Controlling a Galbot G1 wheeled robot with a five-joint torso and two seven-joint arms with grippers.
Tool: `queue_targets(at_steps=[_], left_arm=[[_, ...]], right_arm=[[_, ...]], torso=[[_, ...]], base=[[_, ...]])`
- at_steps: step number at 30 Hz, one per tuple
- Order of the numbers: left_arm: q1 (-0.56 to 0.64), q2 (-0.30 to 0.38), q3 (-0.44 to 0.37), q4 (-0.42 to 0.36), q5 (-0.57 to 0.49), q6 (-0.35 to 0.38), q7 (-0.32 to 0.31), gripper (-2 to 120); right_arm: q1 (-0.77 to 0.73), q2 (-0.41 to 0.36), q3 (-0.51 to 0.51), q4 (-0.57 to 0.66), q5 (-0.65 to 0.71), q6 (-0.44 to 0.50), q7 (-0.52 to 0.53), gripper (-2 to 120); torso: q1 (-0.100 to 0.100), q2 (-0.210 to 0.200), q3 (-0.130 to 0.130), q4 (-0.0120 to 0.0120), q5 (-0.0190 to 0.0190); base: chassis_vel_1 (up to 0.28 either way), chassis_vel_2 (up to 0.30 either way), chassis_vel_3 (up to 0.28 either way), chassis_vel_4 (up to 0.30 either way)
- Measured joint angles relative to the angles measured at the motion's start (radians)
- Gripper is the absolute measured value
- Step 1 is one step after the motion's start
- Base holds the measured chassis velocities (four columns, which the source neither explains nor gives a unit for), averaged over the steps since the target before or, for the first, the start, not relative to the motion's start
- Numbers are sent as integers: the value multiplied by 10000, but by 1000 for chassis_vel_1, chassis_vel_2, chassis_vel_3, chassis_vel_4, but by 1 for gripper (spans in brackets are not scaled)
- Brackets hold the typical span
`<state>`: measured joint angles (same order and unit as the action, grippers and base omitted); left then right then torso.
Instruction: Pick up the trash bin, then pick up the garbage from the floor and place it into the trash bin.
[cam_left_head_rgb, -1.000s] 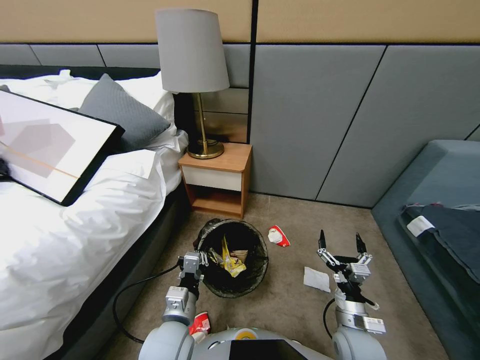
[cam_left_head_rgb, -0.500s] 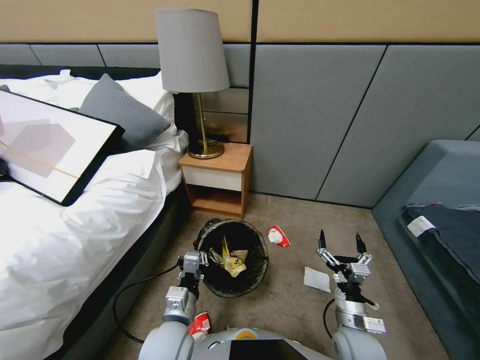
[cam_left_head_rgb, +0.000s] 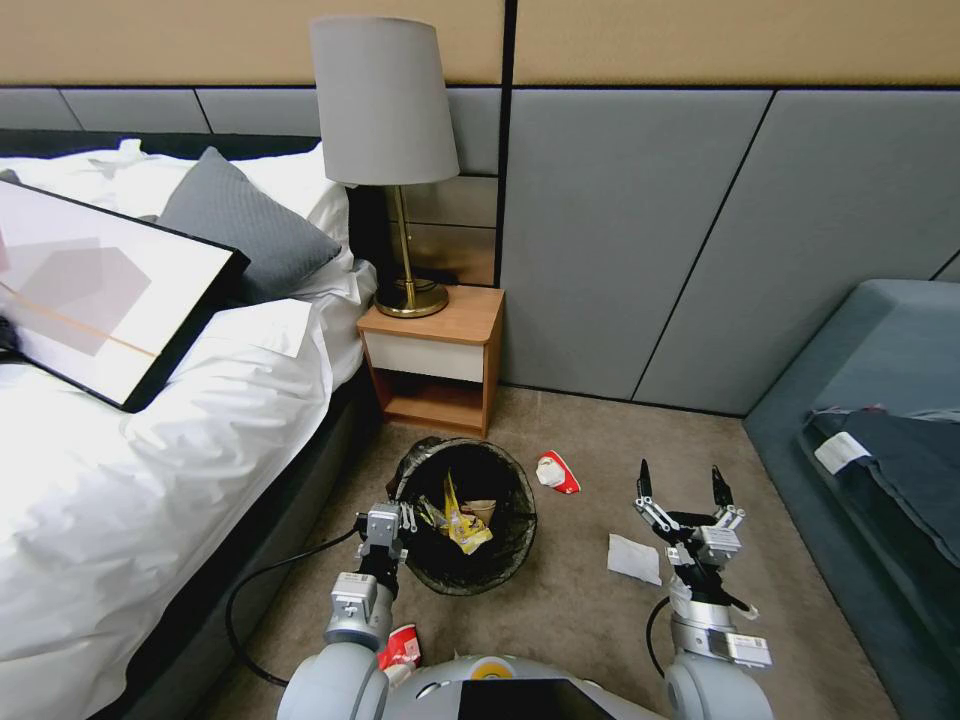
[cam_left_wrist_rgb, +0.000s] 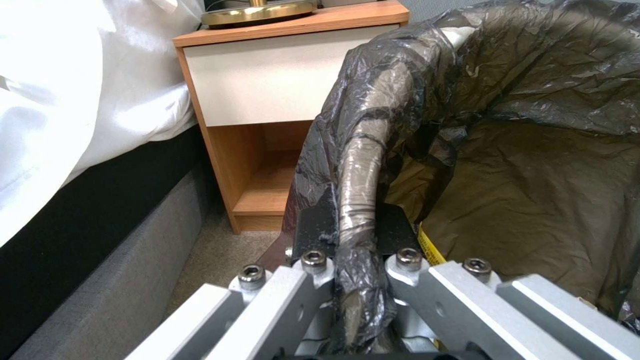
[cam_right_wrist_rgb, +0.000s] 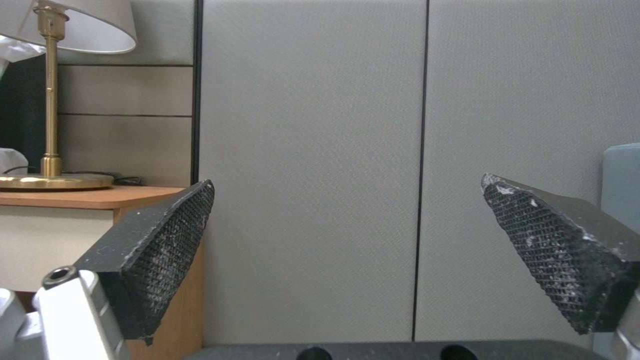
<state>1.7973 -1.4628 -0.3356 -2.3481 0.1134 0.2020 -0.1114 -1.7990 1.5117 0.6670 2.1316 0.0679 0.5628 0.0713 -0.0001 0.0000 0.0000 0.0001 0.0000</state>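
Nearby, left claw on bin rim

The bin is small and round, lined with a crinkled black bag folded over its rim; it is upright on the carpet. Inside lie a yellow packet and a brown paper piece. A red-and-white wrapper lies on the floor just beside the bin's right. A white paper scrap lies flat farther right. Another red-and-white wrapper lies nearer the robot.
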Motion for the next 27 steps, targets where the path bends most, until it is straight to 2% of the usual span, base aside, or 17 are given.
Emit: queue_targets(at_steps=[2, 4, 7, 8, 11, 21, 27], left_arm=[[0, 0, 0, 0, 0, 0, 0, 1], [1, 0, 0, 0, 0, 0, 0, 1], [0, 0, 0, 0, 0, -1, 0, 1], [0, 0, 0, 0, 0, -1, 0, 1], [0, 0, 1, 0, 0, -1, 0, 1], [0, 0, 0, 0, 0, 0, 0, 1], [0, 1, 0, 0, 0, -1, 0, 1]], right_arm=[[151, -46, -26, -2, -31, -245, 61, 100], [369, -111, -62, -12, -90, -559, 144, 100], [1197, -343, -219, -92, -342, -1836, 482, 100], [1197, -343, -219, -92, -342, -1836, 482, 100], [1980, -536, -367, -272, -691, -2860, 679, 100], [2215, -616, -515, -447, -855, -3432, 695, 100], [2231, -763, -606, -611, -344, -4350, 794, 100]], torso=[[0, 0, 0, -6, -1], [0, 0, 0, -1, 0], [0, 0, 1, 1, 1], [0, 0, 1, 1, 1], [0, 0, 1, 5, 0], [1, 0, 1, -2, -1], [0, 0, 1, -1, 0]], base=[[0, 0, 0, 0], [0, 0, 0, 0], [0, 0, 0, 0], [0, 0, 0, 0], [0, 0, 0, 0], [0, 0, 0, 0], [0, 0, 0, 0]])
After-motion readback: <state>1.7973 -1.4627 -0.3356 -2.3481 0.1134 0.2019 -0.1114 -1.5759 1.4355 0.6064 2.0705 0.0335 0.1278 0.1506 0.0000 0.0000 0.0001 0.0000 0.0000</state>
